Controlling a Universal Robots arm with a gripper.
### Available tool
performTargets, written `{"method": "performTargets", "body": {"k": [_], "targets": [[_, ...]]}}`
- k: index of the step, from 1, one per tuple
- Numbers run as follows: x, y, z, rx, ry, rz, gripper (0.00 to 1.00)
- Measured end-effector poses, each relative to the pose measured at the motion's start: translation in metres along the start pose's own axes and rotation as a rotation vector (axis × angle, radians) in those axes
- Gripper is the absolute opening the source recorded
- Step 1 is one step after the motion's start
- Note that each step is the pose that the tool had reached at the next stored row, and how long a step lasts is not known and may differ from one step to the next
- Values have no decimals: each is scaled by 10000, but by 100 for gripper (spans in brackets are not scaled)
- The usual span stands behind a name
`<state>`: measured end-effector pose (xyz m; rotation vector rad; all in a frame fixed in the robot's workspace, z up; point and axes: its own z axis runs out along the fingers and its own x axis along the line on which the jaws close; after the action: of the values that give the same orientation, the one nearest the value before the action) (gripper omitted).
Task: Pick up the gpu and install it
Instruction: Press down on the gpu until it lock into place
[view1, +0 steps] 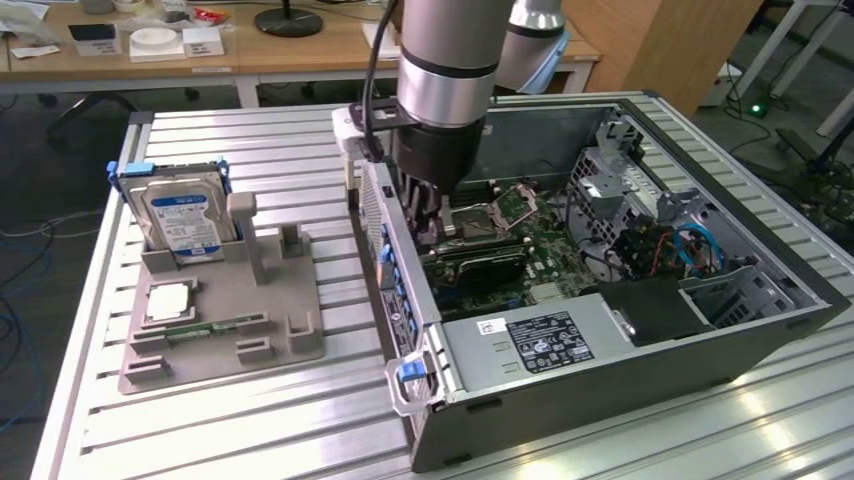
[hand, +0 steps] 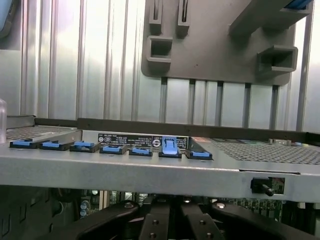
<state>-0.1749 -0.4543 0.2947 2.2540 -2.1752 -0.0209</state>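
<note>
Near edge, lower centre of the exterior view: the open grey metal computer case (view1: 601, 400) lies on its side, with the silver labelled power supply box (view1: 534, 345) inside it.

Just behind that, the black two-finger gripper (view1: 430, 235) is deep in the case, hard against the rear wall. Its fingers are drawn fully together. The wrist view agrees: the dark fingers (hand: 155, 222) are closed up below the row of blue plastic slot clips (hand: 110, 148).

Right under the fingertips is a dark flat slab, which we read as the gpu (view1: 483, 263). It runs from the rear wall out over the green motherboard (view1: 561, 285). We can't tell whether it is pinched or only touched.

Our call: we are in the install step, at seating. That calls for the card edge square over its slot, the bracket lined up with the rear opening, and a straight push.

Farther off, at the exterior view's left, is the grey moulded parts holder (view1: 227, 300). The silver blue-labelled hard drive (view1: 184, 222) stands in it, and the upright posts (view1: 267, 240) beside the drive hold nothing.
</note>
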Motion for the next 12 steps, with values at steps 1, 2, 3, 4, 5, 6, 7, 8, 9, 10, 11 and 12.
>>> {"method": "performTargets", "body": {"k": [1,2,3,4,5,6,7,8,9,10,11,12], "targets": [[0,-22,0,3,-1,-2,11],[0,-43,1,5,-4,-1,11],[1,-66,0,6,-4,-2,11],[2,-93,0,5,-4,-4,11],[3,-121,-1,5,-4,-5,11],[4,-148,-1,6,-4,-6,11],[5,-175,-1,5,-4,-9,11],[6,-199,-2,5,-3,-10,11],[7,-222,-1,5,-3,-11,11],[8,-247,0,5,-3,-12,11],[9,-278,0,5,-3,-13,11],[10,-307,1,4,-2,-15,11]]}}
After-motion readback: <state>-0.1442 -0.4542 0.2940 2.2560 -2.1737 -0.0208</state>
